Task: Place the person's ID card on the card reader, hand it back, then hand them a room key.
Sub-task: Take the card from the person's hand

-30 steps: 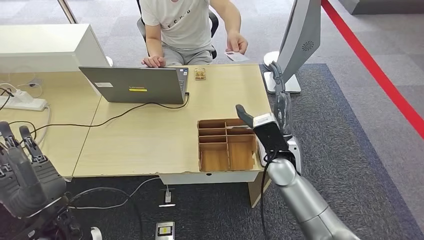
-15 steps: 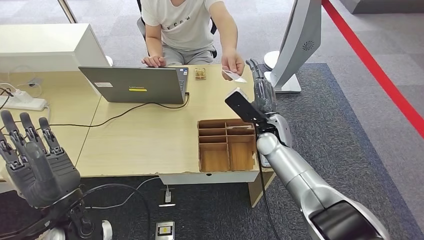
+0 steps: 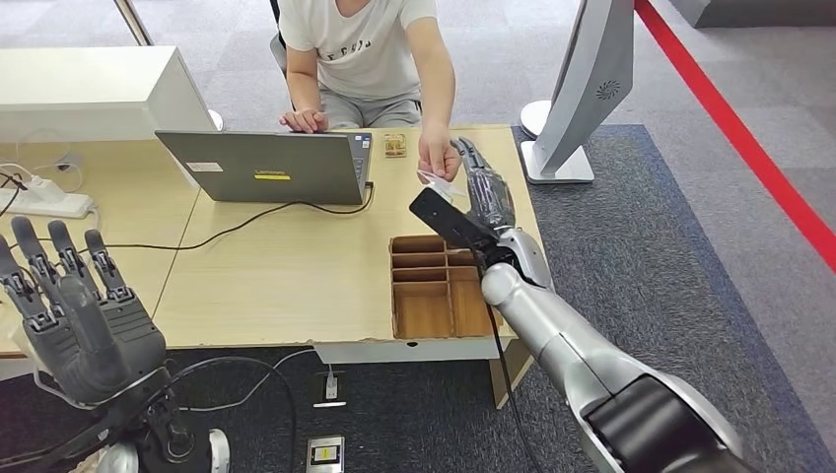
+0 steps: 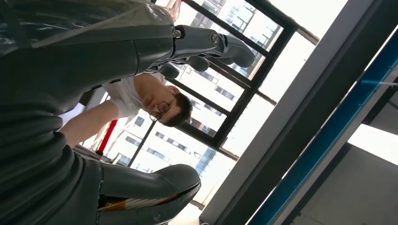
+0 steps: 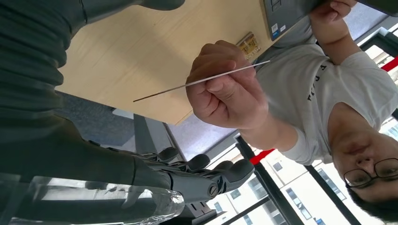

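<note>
A thin white ID card (image 5: 202, 80) is held out edge-on over the light wooden table (image 3: 276, 266) by the hand of a seated person in a white T-shirt (image 3: 438, 158). The robot's grey right hand (image 3: 486, 189) is raised just beside that card, fingers extended and apart, nothing held. The grey left hand (image 3: 79, 315) is lifted at the near table edge, fingers spread and empty. A brown wooden compartment tray (image 3: 446, 286) lies below the right hand, an open grey laptop (image 3: 266, 168) beyond.

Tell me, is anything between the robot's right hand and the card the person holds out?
No. In the right wrist view only open air separates the right hand from the ID card pinched in the person's hand.
</note>
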### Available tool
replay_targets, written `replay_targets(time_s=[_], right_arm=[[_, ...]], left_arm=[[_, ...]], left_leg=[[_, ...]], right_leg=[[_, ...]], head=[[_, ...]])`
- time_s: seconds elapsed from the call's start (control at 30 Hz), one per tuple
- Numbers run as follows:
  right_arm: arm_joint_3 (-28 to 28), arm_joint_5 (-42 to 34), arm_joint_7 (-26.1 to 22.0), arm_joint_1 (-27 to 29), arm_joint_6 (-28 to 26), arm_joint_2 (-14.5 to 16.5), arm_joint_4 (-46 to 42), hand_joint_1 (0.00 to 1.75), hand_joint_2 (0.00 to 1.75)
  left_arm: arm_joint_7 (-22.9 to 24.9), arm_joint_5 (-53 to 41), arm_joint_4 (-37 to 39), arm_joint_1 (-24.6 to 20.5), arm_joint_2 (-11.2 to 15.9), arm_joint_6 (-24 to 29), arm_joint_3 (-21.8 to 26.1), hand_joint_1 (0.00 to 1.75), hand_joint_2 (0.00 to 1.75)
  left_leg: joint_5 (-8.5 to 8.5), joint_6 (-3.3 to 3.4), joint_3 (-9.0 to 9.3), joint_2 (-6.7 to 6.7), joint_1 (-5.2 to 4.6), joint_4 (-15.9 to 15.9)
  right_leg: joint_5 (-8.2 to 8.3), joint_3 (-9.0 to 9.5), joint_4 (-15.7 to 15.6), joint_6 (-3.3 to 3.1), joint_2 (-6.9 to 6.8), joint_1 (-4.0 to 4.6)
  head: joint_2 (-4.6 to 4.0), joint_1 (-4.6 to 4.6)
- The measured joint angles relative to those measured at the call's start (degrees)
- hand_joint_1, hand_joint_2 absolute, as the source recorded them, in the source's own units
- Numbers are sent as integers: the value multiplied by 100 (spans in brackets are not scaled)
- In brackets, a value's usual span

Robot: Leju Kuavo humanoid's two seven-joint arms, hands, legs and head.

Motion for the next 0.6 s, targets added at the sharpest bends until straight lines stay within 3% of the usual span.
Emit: replay_targets(time_s=[0.03, 0.07, 0.6], right_arm=[[10, -5, 15, -18, 3, 11, 58, 148, 175], [26, -9, 27, -39, 8, 20, 118, 172, 175], [149, 7, 202, -156, 25, 76, 511, 175, 175]], left_arm=[[0, -9, 13, 1, -19, -34, 20, 0, 175], [0, -19, 27, 2, -38, -68, 42, 0, 175], [0, -101, 115, 20, -126, -234, 273, 0, 175]], left_leg=[[0, 0, 0, 0, 0, 0], [0, 0, 0, 0, 0, 0], [0, 0, 1, 0, 0, 1]], right_leg=[[0, 0, 0, 0, 0, 0], [0, 0, 0, 0, 0, 0], [0, 0, 0, 0, 0, 0]], head=[[0, 1], [0, 0], [0, -1]])
